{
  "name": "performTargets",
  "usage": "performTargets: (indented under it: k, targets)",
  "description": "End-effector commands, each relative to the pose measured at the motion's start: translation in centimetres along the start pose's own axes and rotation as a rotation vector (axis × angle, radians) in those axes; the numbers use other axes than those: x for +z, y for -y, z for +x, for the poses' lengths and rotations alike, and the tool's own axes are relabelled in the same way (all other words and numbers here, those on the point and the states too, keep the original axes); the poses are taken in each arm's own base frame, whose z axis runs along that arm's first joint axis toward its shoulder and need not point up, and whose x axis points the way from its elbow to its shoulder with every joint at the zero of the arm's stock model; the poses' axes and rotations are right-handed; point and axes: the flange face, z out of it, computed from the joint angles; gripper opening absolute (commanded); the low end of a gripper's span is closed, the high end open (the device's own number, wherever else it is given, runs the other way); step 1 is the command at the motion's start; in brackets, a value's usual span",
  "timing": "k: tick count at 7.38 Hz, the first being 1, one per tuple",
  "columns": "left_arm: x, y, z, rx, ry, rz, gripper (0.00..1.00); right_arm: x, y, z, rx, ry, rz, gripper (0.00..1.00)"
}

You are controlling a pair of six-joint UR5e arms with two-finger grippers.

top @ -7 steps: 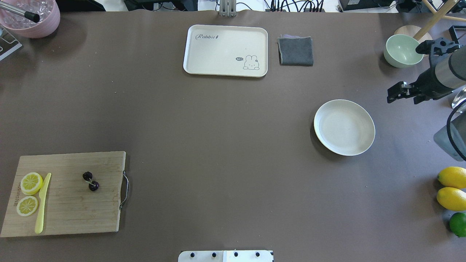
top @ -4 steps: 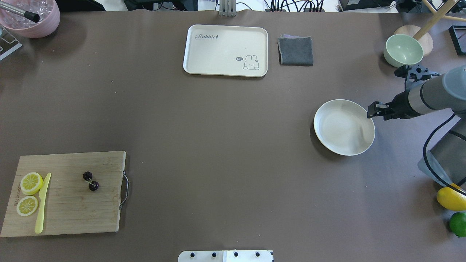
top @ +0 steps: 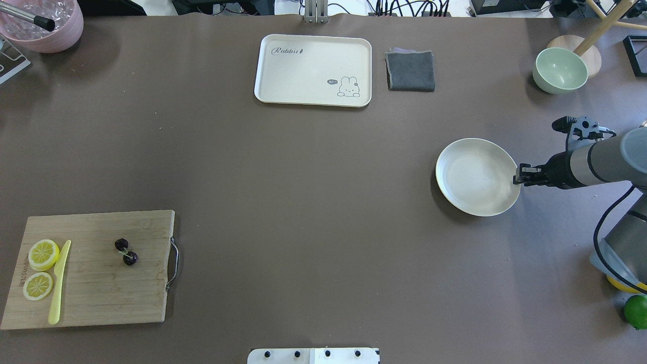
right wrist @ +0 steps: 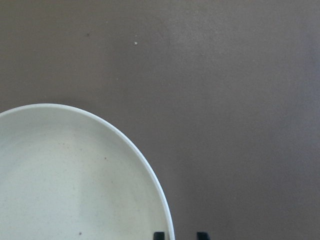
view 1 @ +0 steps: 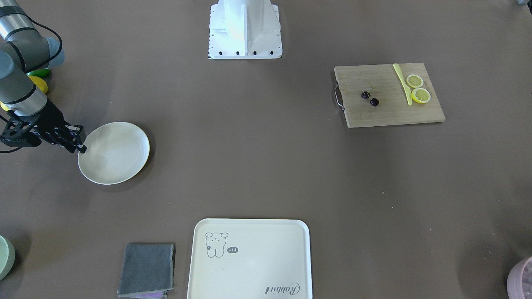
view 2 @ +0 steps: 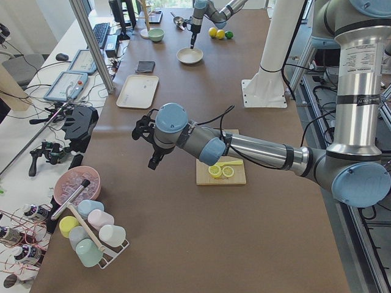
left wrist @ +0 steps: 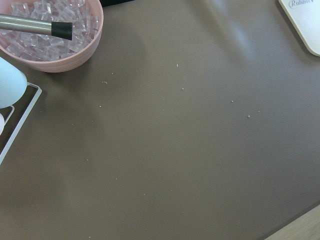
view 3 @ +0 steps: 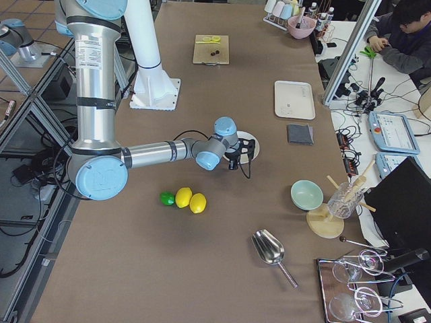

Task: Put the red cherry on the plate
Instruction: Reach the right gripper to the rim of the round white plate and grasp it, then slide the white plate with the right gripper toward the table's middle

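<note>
**While the cherry waits on the board, the right gripper straddles the plate's rim**

Although the task turns on it, the red cherry (top: 126,252) lies untouched on the cutting board (top: 101,293), toward 2 o'clock of the board's middle. In the overhead view that is about 8 o'clock on the table (top: 303,202). The two lemon slices (top: 43,254) and the yellow knife (top: 59,283) lie at the cherry's 9 o'clock. The pair's stem is too thin to make out clearly.

The plate (top: 470,177) sits well apart from the cherry, at the table's 3 o'clock, and holds nothing. At its 3 o'clock edge the right gripper (top: 517,177) is low. In the right wrist view one of its fingertips (right wrist: 159,235) lies inside the rim and the other outside, with a narrow gap between them. That placement suggests a grip on the rim, probably to bring the plate nearer the fruit, since cherry and plate lie at opposite ends of the table. Only the very tips show, cut off by the picture's lower edge, so whether they touch the rim cannot be told.

The left gripper (view 2: 151,160) shows only in the left side view, held above bare table at the board's 9 o'clock in that view. I cannot tell whether its fingers are spread or closed. Its own camera shows no fingers, only brown table, a pink bowl (left wrist: 75,55) at 11 o'clock, part of a cup rack and corners of the tray (left wrist: 305,25) and the board.
</note>
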Motion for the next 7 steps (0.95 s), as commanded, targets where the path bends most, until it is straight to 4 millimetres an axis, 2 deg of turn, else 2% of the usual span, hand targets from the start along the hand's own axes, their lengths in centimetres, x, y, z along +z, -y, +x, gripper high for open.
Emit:
performTargets:
  k: [1, 2, 3, 4, 5, 6, 7]
  targets:
    - [0.0, 0.0, 0.0, 0.0, 0.0, 0.0, 0.98, 0.3, 0.0, -1.6, -0.002, 0.016, 0.009, 0.0]
    - [0.0, 0.0, 0.1, 0.001, -0.001, 0.001, 0.98, 0.0, 0.2, -2.7, -0.011, 0.032, 0.012, 0.0]
    - [0.0, 0.0, 0.0, -0.003, -0.001, -0.001, 0.99, -0.9, 1.0, -5.7, 0.015, 0.071, 0.026, 0.0]
    - [0.0, 0.0, 0.0, -0.004, -0.001, -0.001, 0.98, -1.8, 1.9, -10.2, 0.134, 0.112, 0.029, 0.0]
    - [-0.1, 0.1, 0.1, -0.017, -0.001, 0.002, 0.98, -1.5, 0.8, -15.4, 0.174, 0.115, 0.042, 0.0]
    - [0.0, 0.4, 0.2, -0.021, -0.002, 0.003, 0.98, -0.9, -1.1, -21.9, 0.247, 0.112, 0.069, 0.0]
    - [0.1, 0.6, 0.4, -0.014, -0.005, 0.002, 0.98, 0.1, -4.7, -28.7, 0.287, 0.129, 0.089, 0.0]
